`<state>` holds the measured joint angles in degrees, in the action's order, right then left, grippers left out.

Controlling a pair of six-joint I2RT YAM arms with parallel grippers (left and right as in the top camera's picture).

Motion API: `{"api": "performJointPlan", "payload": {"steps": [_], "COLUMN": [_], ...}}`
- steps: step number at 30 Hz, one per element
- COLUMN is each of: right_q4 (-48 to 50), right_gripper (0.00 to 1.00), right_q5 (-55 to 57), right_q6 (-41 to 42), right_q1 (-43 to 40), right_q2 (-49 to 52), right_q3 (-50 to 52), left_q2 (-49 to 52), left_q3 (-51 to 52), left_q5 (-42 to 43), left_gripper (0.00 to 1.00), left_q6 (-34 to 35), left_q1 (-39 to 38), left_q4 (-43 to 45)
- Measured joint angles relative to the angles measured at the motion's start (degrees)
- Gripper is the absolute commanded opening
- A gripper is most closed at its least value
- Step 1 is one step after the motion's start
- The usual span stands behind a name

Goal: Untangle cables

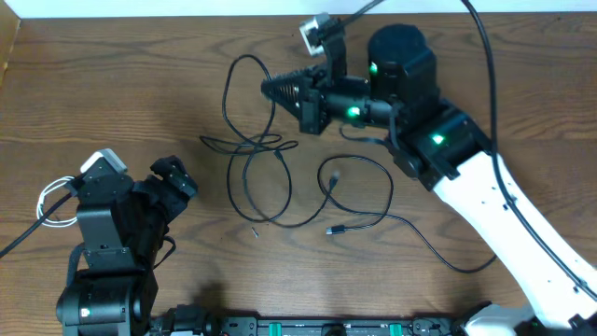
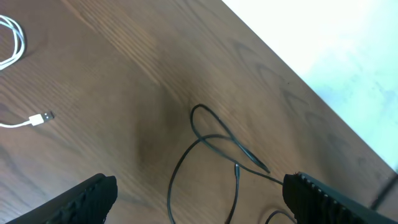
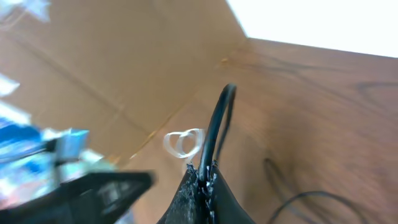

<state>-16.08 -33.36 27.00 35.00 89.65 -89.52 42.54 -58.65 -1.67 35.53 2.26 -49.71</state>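
My right gripper [image 1: 269, 91] is at the back middle of the table, shut on a thin black cable [image 1: 244, 140]. In the right wrist view the cable [image 3: 217, 118] rises straight out of the closed fingertips of this gripper [image 3: 204, 178]. From there it loops down into a tangle with another black cable [image 1: 359, 187], whose plug [image 1: 332, 231] lies on the wood. My left gripper [image 1: 180, 178] stands open at the front left, short of the tangle. Between its spread fingers [image 2: 93, 199] the black loops [image 2: 214, 140] lie on the table. A white cable [image 1: 54, 202] is coiled at the far left, its silver plug [image 2: 42, 117] free.
The wooden table [image 1: 140, 103] ends at its back edge [image 1: 187, 14] near the right gripper. The thick black wire [image 1: 490, 65] of the right arm arcs over the back right. The left arm's base [image 1: 103, 289] fills the front left corner.
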Motion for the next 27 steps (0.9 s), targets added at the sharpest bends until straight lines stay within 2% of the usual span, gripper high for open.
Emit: {"api": "performJointPlan", "payload": {"steps": [12, 14, 20, 22, 23, 25, 27], "right_q4": [-0.3, -2.4, -12.9, -16.2, -17.5, -18.7, -19.7], "right_gripper": [0.03, 0.09, 0.12, 0.2, 0.29, 0.4, 0.45], "right_q5": [7.4, 8.0, 14.2, 16.5, 17.3, 18.2, 18.9], "right_q6": [-2.4, -2.3, -1.5, -0.6, -0.3, 0.5, 1.1], "right_q1": [0.5, 1.4, 5.5, 7.0, 7.6, 8.3, 8.8], "right_q2": [20.8, 23.1, 23.9, 24.1, 24.3, 24.6, 24.7], "right_q3": [-0.7, -0.7, -1.0, -1.2, -1.2, -1.2, -1.2], "left_q2": [0.1, 0.1, 0.1, 0.1, 0.1, 0.1, 0.1], "left_q3": [0.0, 0.0, 0.0, 0.0, 0.0, 0.0, 0.0], "left_q5": [0.0, 0.0, 0.0, 0.0, 0.0, 0.0, 0.0], "left_gripper": [0.9, 0.91, 0.9, 0.9, 0.9, 0.9, 0.91], "left_q6": [0.0, 0.0, 0.0, 0.0, 0.0, 0.0, 0.0], "left_q1": [0.0, 0.0, 0.0, 0.0, 0.0, 0.0, 0.0], "left_q4": [-0.7, -0.7, -0.9, -0.9, -0.9, -0.9, -0.9]}}
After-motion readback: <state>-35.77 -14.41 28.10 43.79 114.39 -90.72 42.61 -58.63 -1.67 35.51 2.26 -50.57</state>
